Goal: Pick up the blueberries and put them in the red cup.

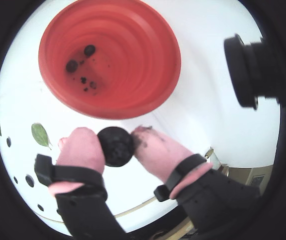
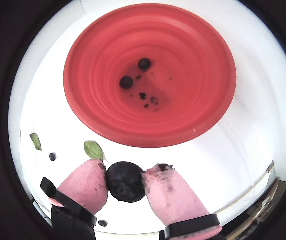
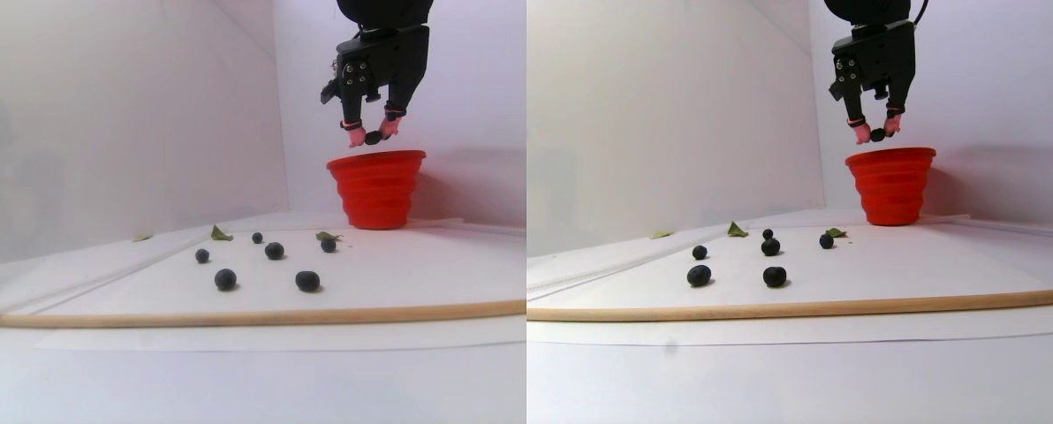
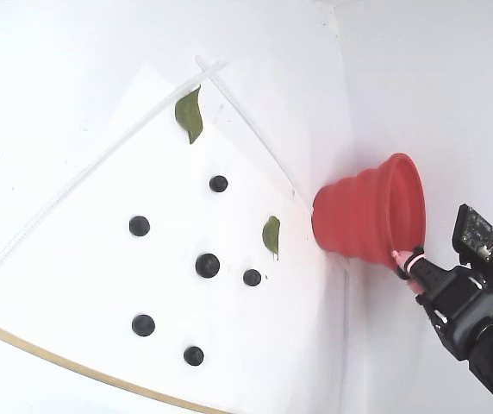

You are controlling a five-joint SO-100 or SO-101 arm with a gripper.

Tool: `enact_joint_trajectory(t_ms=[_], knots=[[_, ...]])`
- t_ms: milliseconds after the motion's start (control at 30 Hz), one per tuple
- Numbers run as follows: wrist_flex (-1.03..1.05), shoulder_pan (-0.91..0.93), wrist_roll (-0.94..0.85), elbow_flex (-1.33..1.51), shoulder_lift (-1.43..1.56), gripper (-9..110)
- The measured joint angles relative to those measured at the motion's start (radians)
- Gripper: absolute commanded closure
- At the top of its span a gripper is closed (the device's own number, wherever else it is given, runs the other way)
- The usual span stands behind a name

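Blueberry (image 2: 126, 181) pinched in hand (image 2: 126, 182), just above red cup (image 2: 103, 120) rim

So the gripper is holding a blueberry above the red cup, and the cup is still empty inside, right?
Not quite. The gripper does hold a blueberry above the red cup, but the cup is not empty: both wrist views show two blueberries and some dark specks on its bottom.

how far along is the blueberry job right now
Partly done. Two small near-black round blueberries already lie at the bottom of the ribbed bright red cup, with dark specks beside them. In hand: the tool is shut on another dark berry, raised near the cup's rim, not yet released. Left: six loose berries on the white table, among green leaves.
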Motion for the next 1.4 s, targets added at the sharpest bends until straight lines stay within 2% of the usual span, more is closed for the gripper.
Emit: enact_joint_trajectory(t_ms=[400, 967, 1400], knots=[[0.0, 0.0, 0.0, -0.115, -0.002, 89], [-0.112, 0.0, 0.0, -0.17, -0.144, 88], [-0.147, 0.0, 0.0, -0.175, -0.153, 84]])
